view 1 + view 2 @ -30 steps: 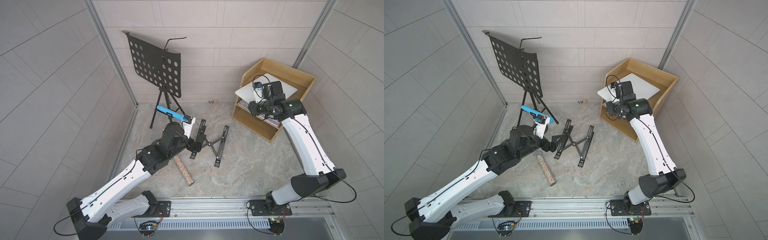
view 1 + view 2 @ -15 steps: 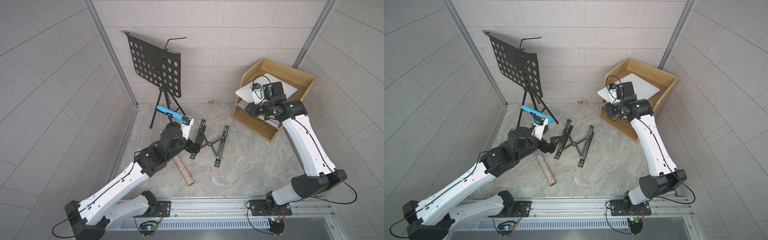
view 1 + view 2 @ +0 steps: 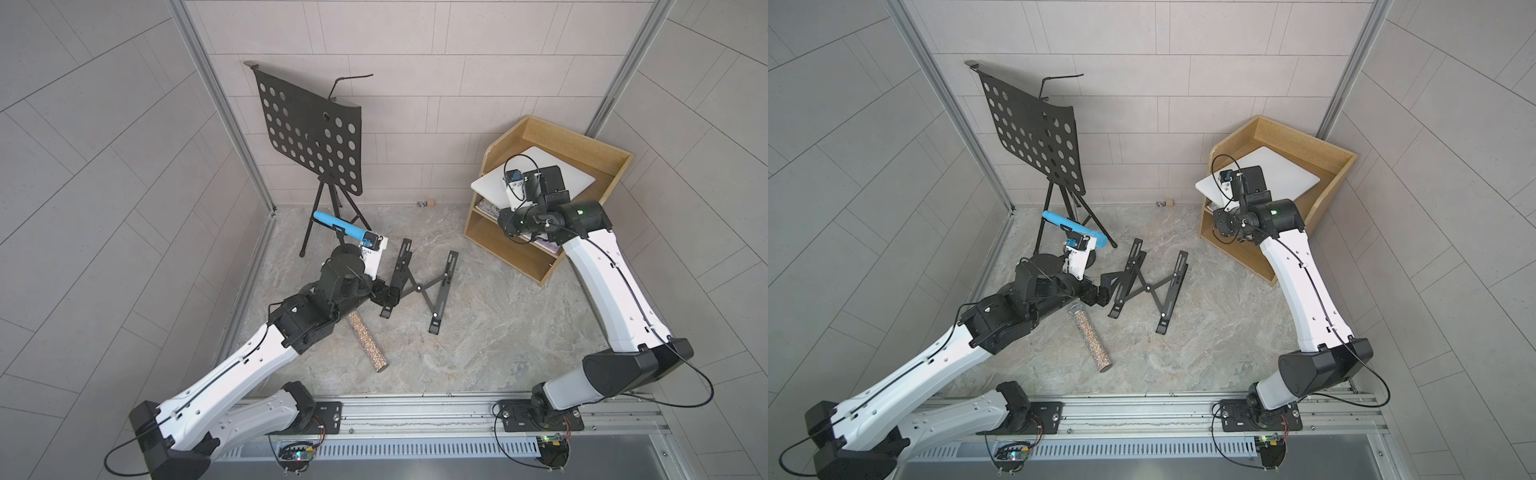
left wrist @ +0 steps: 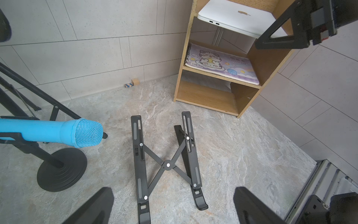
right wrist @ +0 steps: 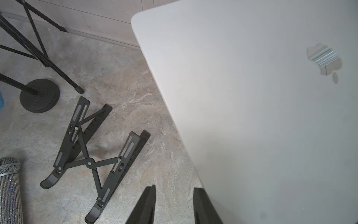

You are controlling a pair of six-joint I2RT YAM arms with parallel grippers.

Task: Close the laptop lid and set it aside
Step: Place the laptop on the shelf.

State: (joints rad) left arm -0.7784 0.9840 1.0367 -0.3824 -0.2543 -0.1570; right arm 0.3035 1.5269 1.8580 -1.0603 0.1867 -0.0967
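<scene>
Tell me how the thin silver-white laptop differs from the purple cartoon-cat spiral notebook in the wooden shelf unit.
The thin silver-white laptop is plain apart from a small logo; the purple spiral notebook carries a cartoon-cat print. The laptop lies on the top level of the wooden shelf unit, the notebook on the shelf below. The laptop's side shows two ports; the notebook's has wire binding. Both are closed and rectangular.

The left gripper (image 3: pixel 388 293) stays still, well above the table, near the black X-shaped folding stand (image 3: pixel 419 286).
</scene>
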